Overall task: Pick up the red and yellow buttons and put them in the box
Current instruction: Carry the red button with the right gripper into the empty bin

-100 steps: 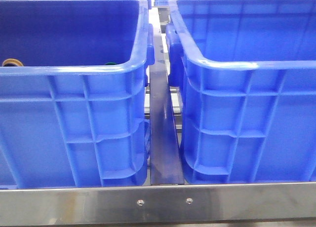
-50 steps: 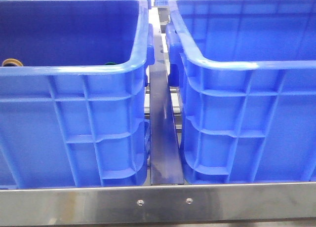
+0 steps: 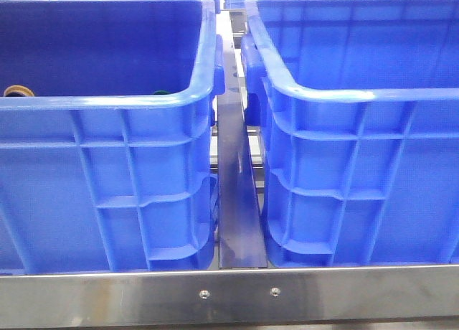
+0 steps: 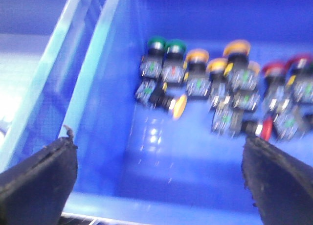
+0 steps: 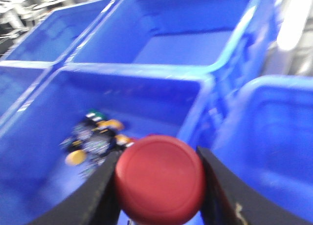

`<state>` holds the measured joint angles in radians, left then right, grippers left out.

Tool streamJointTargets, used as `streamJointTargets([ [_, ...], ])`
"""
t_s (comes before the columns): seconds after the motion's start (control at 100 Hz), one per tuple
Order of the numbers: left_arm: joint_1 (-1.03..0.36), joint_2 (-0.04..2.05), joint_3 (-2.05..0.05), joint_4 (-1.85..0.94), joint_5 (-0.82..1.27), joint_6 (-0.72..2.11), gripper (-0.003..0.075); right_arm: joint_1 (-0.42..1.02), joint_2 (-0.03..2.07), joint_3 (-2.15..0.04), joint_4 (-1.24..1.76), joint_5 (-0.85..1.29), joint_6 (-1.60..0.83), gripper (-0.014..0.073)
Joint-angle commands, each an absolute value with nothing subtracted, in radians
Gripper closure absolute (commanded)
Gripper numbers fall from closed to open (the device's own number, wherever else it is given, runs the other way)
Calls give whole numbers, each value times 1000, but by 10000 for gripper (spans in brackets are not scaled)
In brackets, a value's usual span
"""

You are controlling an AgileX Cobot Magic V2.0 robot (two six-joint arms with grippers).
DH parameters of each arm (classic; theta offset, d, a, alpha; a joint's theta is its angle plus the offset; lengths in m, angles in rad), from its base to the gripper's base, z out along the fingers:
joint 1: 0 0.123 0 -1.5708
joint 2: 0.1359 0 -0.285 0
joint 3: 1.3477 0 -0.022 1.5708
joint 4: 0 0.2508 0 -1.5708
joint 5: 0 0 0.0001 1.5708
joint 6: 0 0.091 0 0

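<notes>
My right gripper (image 5: 160,186) is shut on a dark red domed button (image 5: 160,178) and holds it above a blue crate (image 5: 137,71) that has a heap of buttons (image 5: 95,137) on its floor. My left gripper (image 4: 159,186) is open and empty over a crate floor (image 4: 161,151). Ahead of it lie yellow buttons (image 4: 179,106), red buttons (image 4: 274,68) and green ones (image 4: 156,41). The front view shows two blue crates, left (image 3: 107,104) and right (image 3: 351,93), and no gripper. A yellow button (image 3: 16,91) peeks over the left crate's rim.
More blue crates (image 5: 195,44) stand beyond and beside the one with the buttons (image 5: 274,137). A narrow gap with a dark rail (image 3: 237,194) separates the two front crates. A steel table edge (image 3: 229,294) runs along the front.
</notes>
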<state>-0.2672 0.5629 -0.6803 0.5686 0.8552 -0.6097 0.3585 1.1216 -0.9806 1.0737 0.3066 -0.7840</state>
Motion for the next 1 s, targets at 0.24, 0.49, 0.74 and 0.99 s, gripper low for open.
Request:
streamJointTargets([
  [0.24,-265,561,-676,584,731,-578,436,361,1101,-937,996,-33,-806,410],
  [0.49,-265,560,-676,584,682,-578,739,361,1175,-869,996,-238,-831,410],
  [0.74,-265,560,-676,584,682,-578,739,361,1355,-869,994,-453,-849,410],
  [0.99,-265,560,-676,584,681,-578,739,361,1534,-878,994,-562,-844,410],
])
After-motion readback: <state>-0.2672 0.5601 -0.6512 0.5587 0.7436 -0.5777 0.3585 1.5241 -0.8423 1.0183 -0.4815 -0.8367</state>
